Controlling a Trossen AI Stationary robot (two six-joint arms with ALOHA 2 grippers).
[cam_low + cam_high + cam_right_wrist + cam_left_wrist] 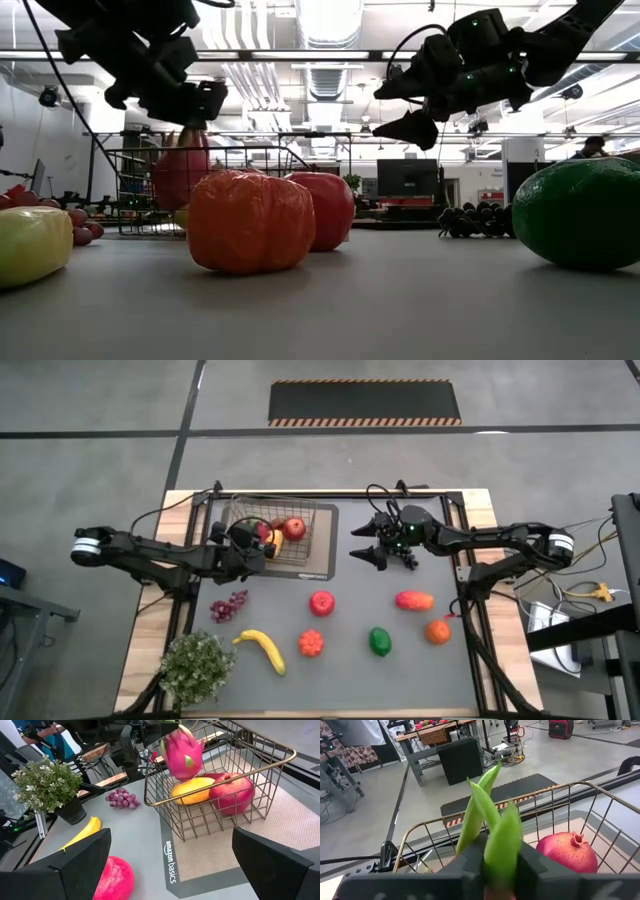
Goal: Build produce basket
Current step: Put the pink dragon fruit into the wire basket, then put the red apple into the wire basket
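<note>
Lowering the pink dragon fruit with green leaf tips point(182, 751) calls for care: the left gripper point(502, 870) pinches its leaves above the dark wire-mesh basket point(272, 530), upper left. Release once centred over the space left of the red pomegranate point(231, 794). The right gripper point(385, 547), fingers spread wide, waits right of centre over the grey tabletop point(350, 680); a workshop lies behind.

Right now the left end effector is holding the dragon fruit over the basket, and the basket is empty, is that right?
Not quite. The left end effector does hold the dragon fruit over the basket, but the basket is not empty: the right wrist view shows a yellow mango and a red pomegranate already inside.
</note>
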